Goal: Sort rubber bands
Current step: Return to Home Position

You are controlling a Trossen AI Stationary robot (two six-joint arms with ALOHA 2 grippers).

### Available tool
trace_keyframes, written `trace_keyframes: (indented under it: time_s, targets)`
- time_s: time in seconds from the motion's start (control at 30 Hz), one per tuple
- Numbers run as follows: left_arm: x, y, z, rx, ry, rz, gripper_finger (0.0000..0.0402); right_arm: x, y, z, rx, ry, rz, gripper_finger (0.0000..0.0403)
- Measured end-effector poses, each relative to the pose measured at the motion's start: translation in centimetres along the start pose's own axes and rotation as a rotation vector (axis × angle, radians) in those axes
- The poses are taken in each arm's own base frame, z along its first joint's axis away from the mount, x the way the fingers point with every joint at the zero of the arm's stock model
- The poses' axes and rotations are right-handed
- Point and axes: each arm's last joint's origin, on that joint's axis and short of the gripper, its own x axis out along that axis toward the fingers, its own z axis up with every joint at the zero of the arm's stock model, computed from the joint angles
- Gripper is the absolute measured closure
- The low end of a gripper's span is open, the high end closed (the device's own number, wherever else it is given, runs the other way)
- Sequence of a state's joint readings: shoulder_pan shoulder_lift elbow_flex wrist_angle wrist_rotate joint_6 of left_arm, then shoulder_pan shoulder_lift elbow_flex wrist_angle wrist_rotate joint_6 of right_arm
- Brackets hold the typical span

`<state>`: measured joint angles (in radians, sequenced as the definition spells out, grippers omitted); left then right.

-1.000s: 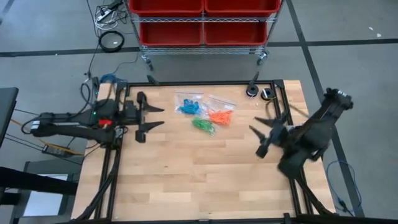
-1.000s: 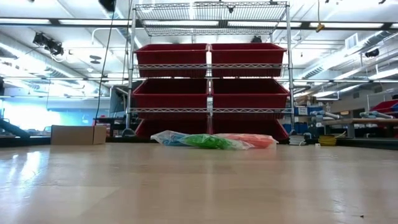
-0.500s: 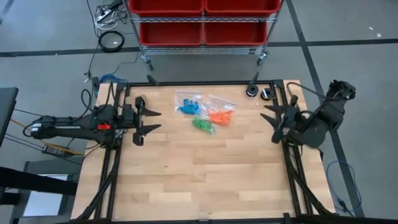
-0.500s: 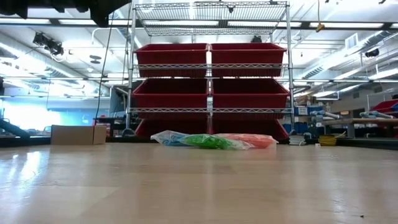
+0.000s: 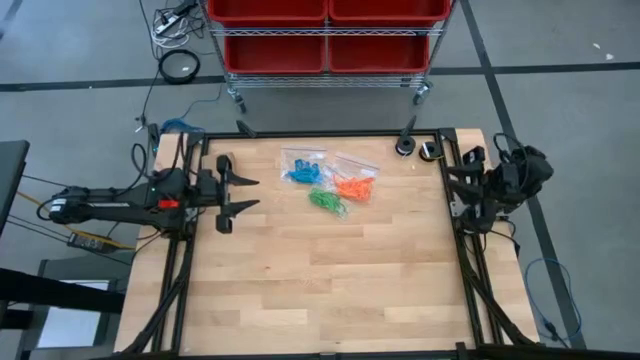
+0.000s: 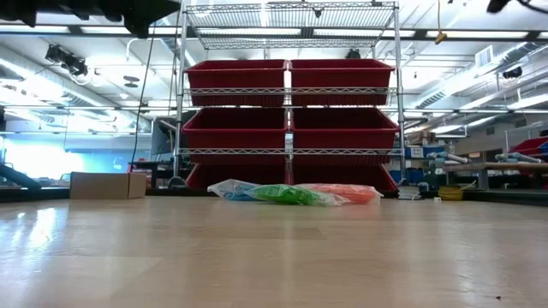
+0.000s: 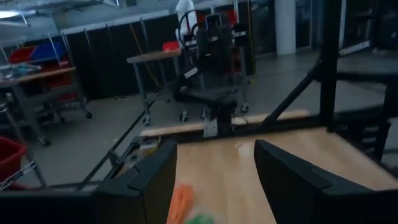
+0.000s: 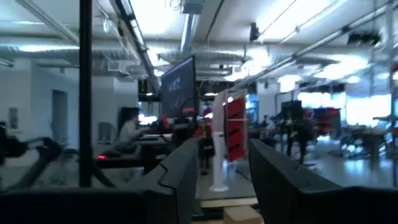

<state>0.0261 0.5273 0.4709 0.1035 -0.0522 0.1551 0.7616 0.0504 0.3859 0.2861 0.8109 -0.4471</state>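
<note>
Three clear zip bags [image 5: 350,166] lie clustered at the far middle of the wooden tabletop [image 5: 330,280], holding rubber bands [image 5: 354,187] grouped blue, orange and green. The left gripper [image 5: 252,192] hovers at the left edge, fingers spread, empty. The right gripper [image 8: 222,149] is at the right edge, fingers also apart.

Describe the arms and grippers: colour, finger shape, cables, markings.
Both arms are dark, nearly black. The left gripper has two flat, tapering dark fingers; the right gripper has the same pair. A small red mark sits on the left arm. Loose black cables loop off the right arm.
</note>
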Motion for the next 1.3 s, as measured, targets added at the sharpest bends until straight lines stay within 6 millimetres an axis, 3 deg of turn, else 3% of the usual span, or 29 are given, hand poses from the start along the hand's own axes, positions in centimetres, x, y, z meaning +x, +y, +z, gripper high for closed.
trace_keyframes:
  time_s: [0.17, 0.37, 0.53, 0.8, 1.07, 1.3]
  targets:
    - [-1.1, 0.1, -0.8, -0.013, 0.101, 0.048, 0.0179, -0.5, 0.3, -2.1, -0.054, 0.027, -0.012, 0.0276]
    - [-3.8, 0.5, 0.2, -0.031, -0.026, 0.095, 0.0194, -0.5, 0.5, -2.8, -0.085, 0.051, -0.026, 0.0284]
    - [-5.6, 0.4, -2.3, -0.075, -0.074, 0.169, 0.0199, -0.5, 0.4, -3.1, -0.131, 0.066, -0.055, 0.0284]
    - [-5.2, -0.3, -7.7, -0.167, -0.153, 0.224, 0.0199, -0.5, 0.9, -5.7, -0.138, 0.115, -0.093, 0.0286]
    - [-4.6, -0.7, -10.0, -0.162, -0.117, 0.218, 0.0200, -0.6, 1.2, -7.6, -0.127, 0.145, -0.122, 0.0294]
    - [-4.5, -0.8, -10.5, -0.170, -0.084, 0.214, 0.0200, -0.5, 0.9, -7.9, -0.138, 0.151, -0.172, 0.0297]
